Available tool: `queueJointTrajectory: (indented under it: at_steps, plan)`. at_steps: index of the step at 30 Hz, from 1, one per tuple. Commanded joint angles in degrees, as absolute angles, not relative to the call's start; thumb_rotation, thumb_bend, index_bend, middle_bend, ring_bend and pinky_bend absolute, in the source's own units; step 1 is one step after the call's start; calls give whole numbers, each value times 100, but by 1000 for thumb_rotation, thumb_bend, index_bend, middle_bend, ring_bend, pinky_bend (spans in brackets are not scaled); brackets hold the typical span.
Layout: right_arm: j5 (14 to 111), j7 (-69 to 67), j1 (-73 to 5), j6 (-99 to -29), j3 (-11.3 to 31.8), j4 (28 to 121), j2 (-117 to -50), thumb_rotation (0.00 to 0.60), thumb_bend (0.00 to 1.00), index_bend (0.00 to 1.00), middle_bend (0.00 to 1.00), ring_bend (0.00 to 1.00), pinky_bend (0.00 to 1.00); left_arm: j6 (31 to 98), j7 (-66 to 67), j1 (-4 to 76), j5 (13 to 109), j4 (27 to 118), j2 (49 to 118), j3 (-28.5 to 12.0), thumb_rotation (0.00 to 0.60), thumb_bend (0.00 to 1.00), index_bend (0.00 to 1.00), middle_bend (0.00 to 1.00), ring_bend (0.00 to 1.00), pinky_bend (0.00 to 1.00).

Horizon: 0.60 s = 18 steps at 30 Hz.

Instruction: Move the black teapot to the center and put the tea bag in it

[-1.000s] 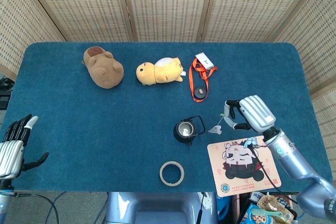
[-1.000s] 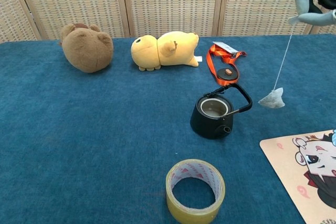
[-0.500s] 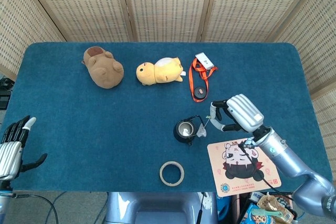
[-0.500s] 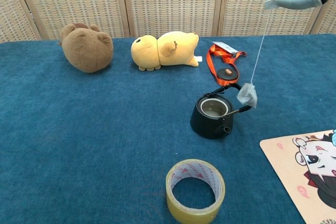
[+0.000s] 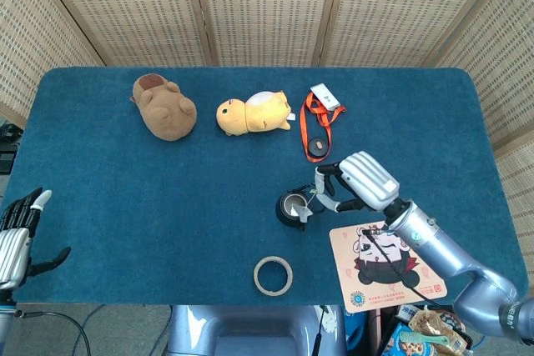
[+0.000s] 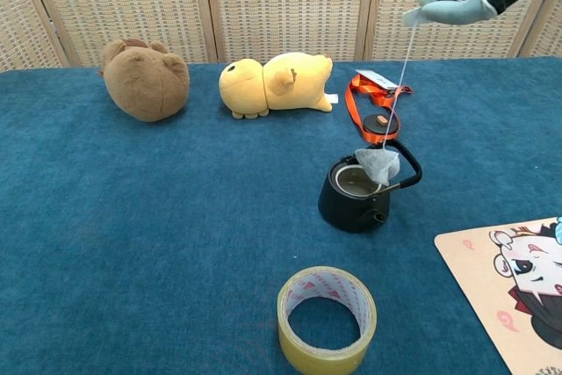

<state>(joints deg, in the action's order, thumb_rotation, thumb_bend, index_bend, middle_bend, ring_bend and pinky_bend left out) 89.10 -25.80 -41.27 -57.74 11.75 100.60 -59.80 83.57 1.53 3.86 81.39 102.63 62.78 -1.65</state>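
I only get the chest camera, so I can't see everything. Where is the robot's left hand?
Observer: The left hand is by the near left corner of the table, with its fingers apart and nothing in it.
Operator: Is the tea bag right over the hole?
Observer: Not quite, I think. From the head view the tea bag hangs at the right edge of the black teapot, not over the middle.
Operator: Where does the right arm go?
Observer: The right hand pinches the string, and its forearm reaches back above the cartoon mat.
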Motion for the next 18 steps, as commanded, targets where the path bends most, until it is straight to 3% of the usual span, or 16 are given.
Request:
queueJointTrajectory:
  at_steps: [1,18]
  plan:
    - [8871,-2562,-4178,-5706,1160,10018,-6053,600,710,687,777,875,973,8342,112,371,8118,10222,6289,-157,600,259,0,0,0,0]
    - [8614,-2548,-4407,-5403,1104,9626,-6481,600,724,687,777,876,973,8330,-58,287,8064,10040,6314,-136,600,260,0,0,0,0]
